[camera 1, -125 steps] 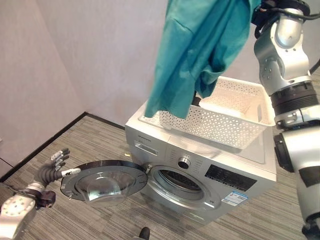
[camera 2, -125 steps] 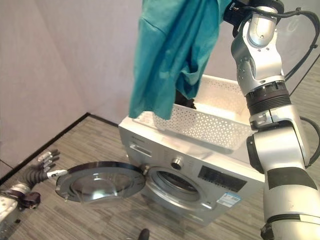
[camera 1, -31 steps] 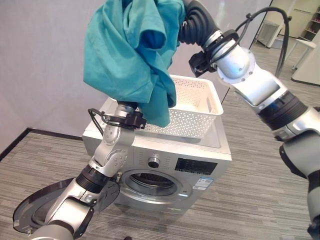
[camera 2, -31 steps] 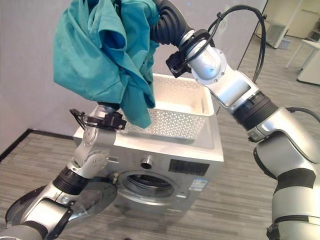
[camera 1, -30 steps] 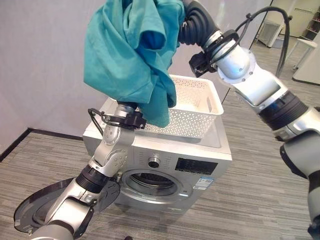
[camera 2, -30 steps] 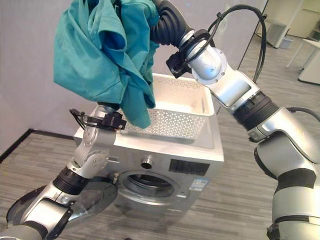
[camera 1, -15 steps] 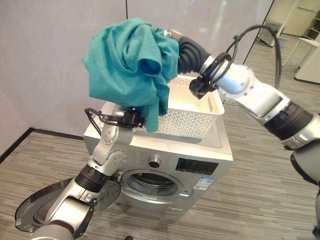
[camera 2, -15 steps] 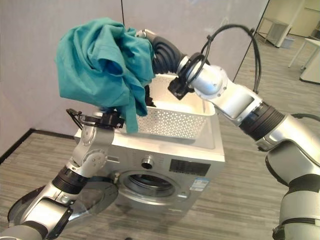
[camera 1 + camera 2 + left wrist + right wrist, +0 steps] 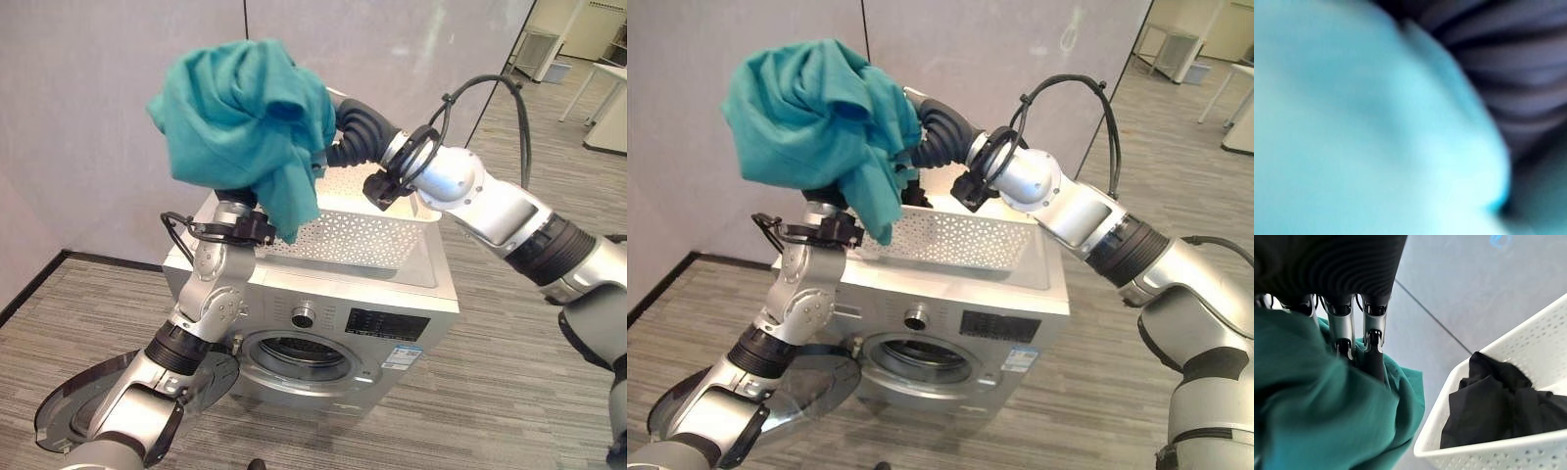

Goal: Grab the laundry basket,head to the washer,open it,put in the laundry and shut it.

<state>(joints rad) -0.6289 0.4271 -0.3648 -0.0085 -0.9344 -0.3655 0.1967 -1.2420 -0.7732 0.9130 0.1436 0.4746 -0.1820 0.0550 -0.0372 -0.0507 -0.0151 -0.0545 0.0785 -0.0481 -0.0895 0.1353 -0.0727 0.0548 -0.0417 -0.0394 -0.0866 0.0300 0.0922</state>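
Note:
A bunched teal garment (image 9: 245, 113) hangs in the air above the washer's left top corner. My right hand (image 9: 1346, 333) comes in from the right and its fingers are curled into the teal cloth. My left hand (image 9: 233, 199) is raised from below, just under the bundle, with its fingers buried in the cloth. A white perforated laundry basket (image 9: 364, 235) stands on top of the silver washer (image 9: 323, 308), and a black garment (image 9: 1498, 401) lies inside it. The round washer door (image 9: 93, 406) hangs open at lower left, so the drum opening (image 9: 294, 357) is bare.
A grey wall (image 9: 88, 108) stands behind the washer with a dark skirting along the floor. The striped grey floor (image 9: 509, 392) spreads to the right of the washer. White furniture (image 9: 612, 98) stands at far right.
My right hand has lowered the teal garment and carried it left, over the raised left hand. The left hand, earlier by the open door, now sits under the cloth.

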